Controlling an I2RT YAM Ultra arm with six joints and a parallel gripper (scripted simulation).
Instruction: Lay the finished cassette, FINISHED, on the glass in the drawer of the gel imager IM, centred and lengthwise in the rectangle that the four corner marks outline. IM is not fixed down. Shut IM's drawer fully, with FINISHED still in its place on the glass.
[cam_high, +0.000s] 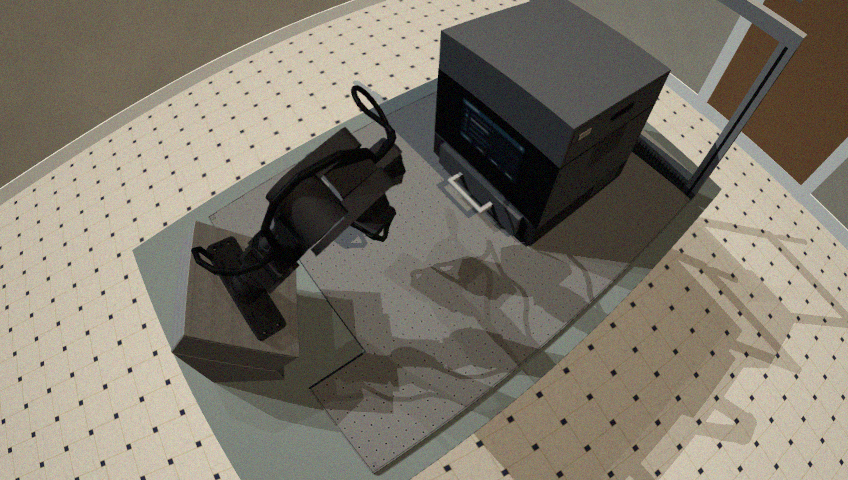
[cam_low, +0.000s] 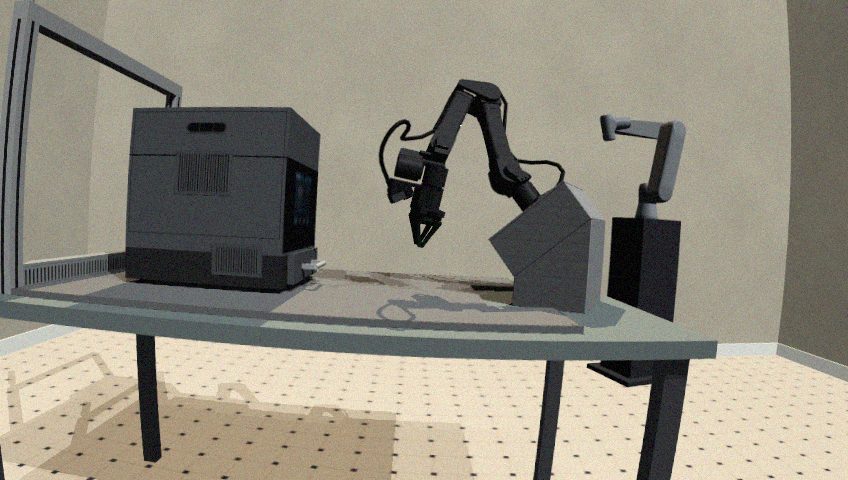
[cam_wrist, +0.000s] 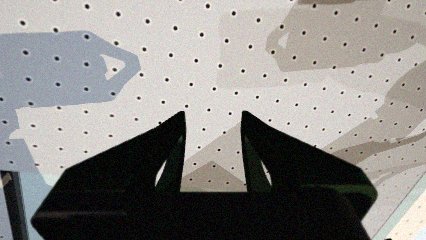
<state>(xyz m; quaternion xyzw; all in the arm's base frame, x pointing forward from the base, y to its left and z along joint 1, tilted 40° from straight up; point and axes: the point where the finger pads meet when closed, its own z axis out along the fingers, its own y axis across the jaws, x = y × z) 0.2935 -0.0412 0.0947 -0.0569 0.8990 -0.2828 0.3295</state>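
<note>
The gel imager IM is a dark grey box at the back right of the perforated board; it also shows in the side view. Its drawer looks pushed in, with the white handle sticking out at the front bottom. I see no cassette in any view. My gripper hangs well above the board, left of the handle and apart from IM. It points straight down. In the wrist view its fingers stand partly apart with only the bare board between them.
The arm's wedge-shaped base stands at the front left of the table. A grey post with an arm stands behind it. A metal frame rises behind IM.
</note>
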